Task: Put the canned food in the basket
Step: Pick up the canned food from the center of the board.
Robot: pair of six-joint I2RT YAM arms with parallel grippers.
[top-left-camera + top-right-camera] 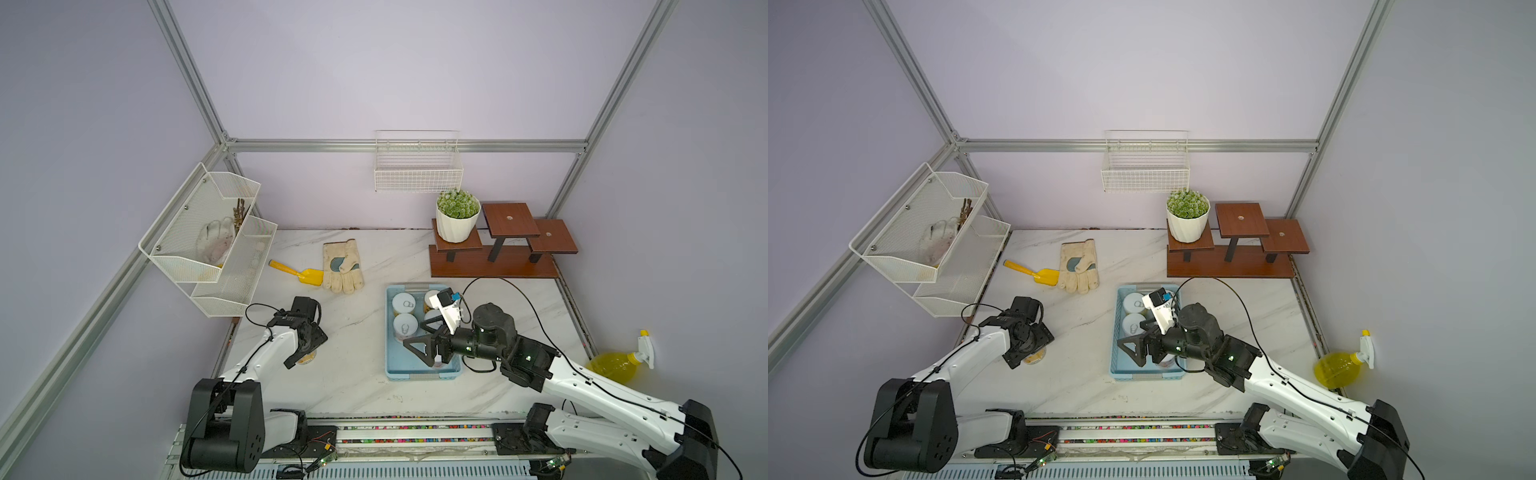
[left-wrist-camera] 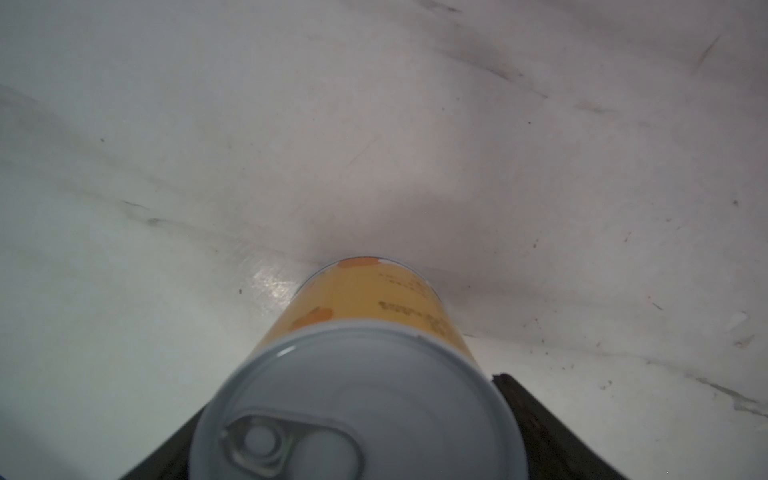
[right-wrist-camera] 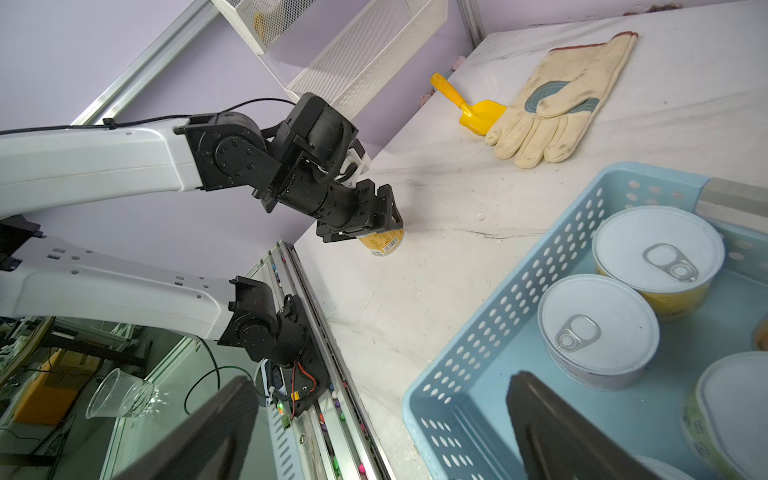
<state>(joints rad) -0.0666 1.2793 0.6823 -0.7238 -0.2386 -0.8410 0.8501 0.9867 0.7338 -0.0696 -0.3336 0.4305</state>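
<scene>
Inside the left pincer, yellow tin, upright on table

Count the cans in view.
6. One yellow can stands on the table between the left tool's jaws; five cans are in the blue basket: two in plain view, three partly under the right arm, which may hide more.

Both top views look down over the whole table from the near side, left wrist hugs a can, right wrist overlooks the basket.
</scene>
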